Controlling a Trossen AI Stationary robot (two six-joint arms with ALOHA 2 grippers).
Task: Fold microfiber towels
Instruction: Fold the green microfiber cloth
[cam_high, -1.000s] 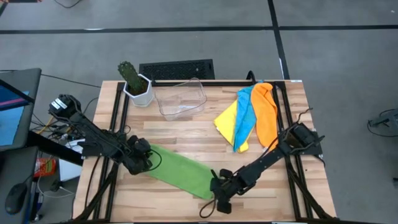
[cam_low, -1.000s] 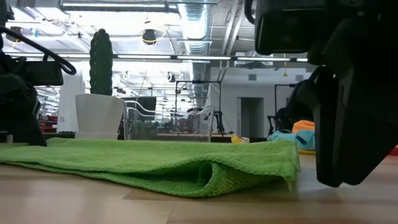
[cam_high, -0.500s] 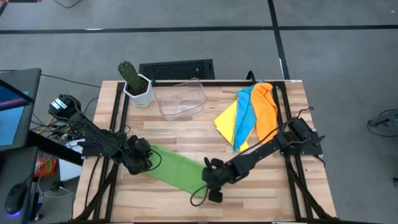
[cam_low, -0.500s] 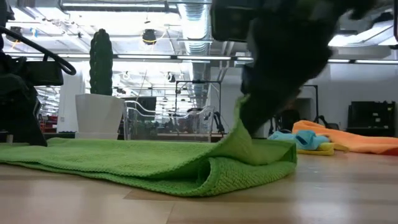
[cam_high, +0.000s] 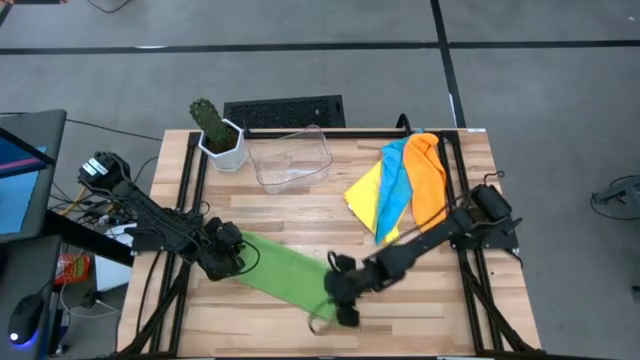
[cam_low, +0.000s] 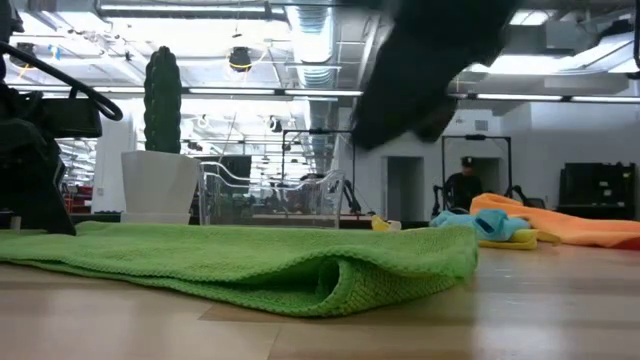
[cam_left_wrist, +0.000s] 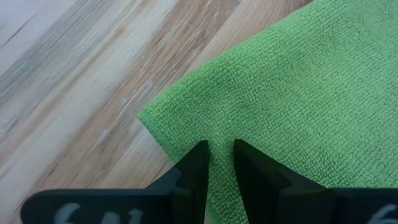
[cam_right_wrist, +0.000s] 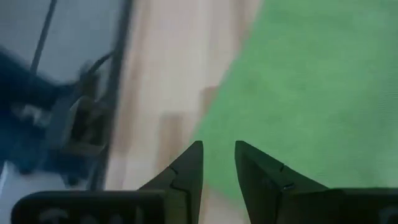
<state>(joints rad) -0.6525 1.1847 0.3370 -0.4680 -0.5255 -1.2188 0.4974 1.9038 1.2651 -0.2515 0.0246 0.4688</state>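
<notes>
Wood table (cam_high: 300, 205): right pincer (cam_right_wrist: 217, 163) lifted off green towel (cam_high: 285, 272), released, empty; left pincer (cam_left_wrist: 219, 163) part open over its corner; fold done.

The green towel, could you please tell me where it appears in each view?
High view: green towel, lower middle, between both arms.
Low view: foreground, lying folded.
Left wrist view: right half.
Right wrist view: right side.
Shared landmark: wooden table.

Grey floor (cam_high: 300, 70) with dark seams, ceiling ducts (cam_low: 315, 40), strip lights, person (cam_low: 463, 185) by far wall
</notes>
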